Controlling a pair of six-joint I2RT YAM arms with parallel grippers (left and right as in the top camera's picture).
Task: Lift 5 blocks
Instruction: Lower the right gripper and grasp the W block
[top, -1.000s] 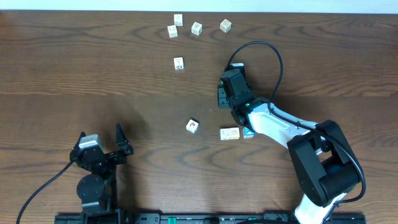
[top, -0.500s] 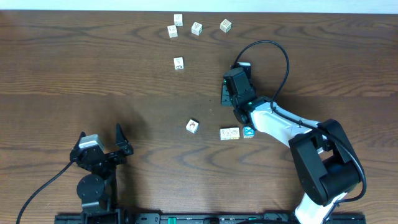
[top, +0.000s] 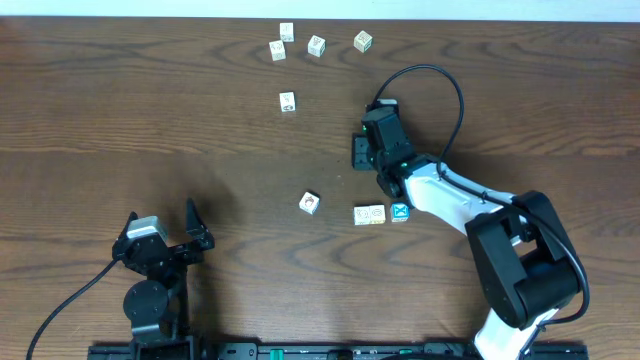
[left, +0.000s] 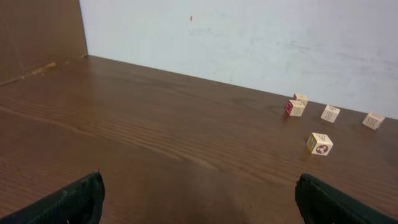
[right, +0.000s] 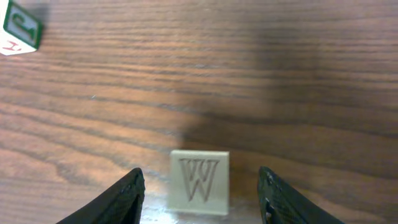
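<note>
A: Right wrist: W block (right: 199, 182) is seen flat near tabletop centre, untouched between the parted jaws of the right gripper (right: 200, 177).
B: Judged light, rigid, smooth-faced; to be pinched across opposite flat sides.

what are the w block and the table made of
W block: probably wood, pale cream and matte. The letter looks pressed or carved into the face. Painted plastic can't be ruled out.
Table: dark brown with clear wood grain and a soft sheen, so solid wood, veneer or laminate. The pictures don't settle which.
</note>
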